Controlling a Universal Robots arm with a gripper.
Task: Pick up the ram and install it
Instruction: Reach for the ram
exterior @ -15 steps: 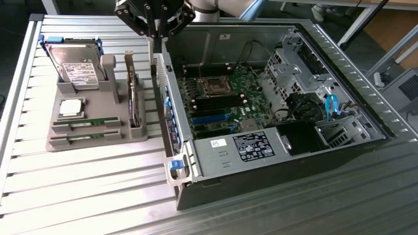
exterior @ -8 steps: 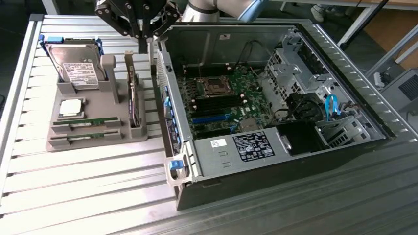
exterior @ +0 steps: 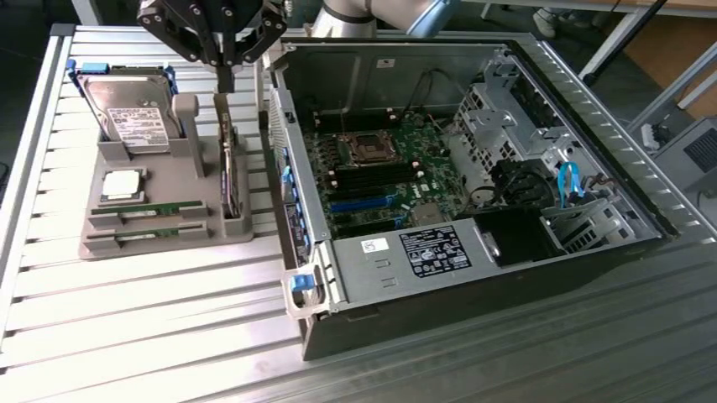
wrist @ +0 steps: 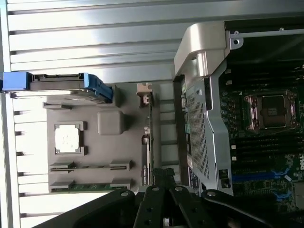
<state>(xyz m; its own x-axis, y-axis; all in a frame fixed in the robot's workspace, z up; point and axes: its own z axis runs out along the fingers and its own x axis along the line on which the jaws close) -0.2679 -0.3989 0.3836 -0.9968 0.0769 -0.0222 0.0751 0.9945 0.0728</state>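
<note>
Two thin green ram sticks lie in slots at the front of a grey holder [exterior: 168, 180]: one ram stick [exterior: 149, 208] and a second [exterior: 149, 232] beside it. In the wrist view the ram sticks [wrist: 90, 166] [wrist: 90, 186] lie by the holder's [wrist: 114, 152] edge. My gripper [exterior: 225, 82] hangs above the holder's back end, between the hard drive and the computer case, well apart from the ram. Its fingers are shut together with nothing between them. Its dark linkage and fingertips [wrist: 161, 175] show in the wrist view.
The holder also carries a silver hard drive [exterior: 133, 113] in a blue carrier, a square processor [exterior: 123, 185] and a card [exterior: 231, 168] standing on edge. An open computer case [exterior: 482, 260] with its motherboard [exterior: 381, 168] lies at the exterior view's right on a slatted metal table [exterior: 134, 327].
</note>
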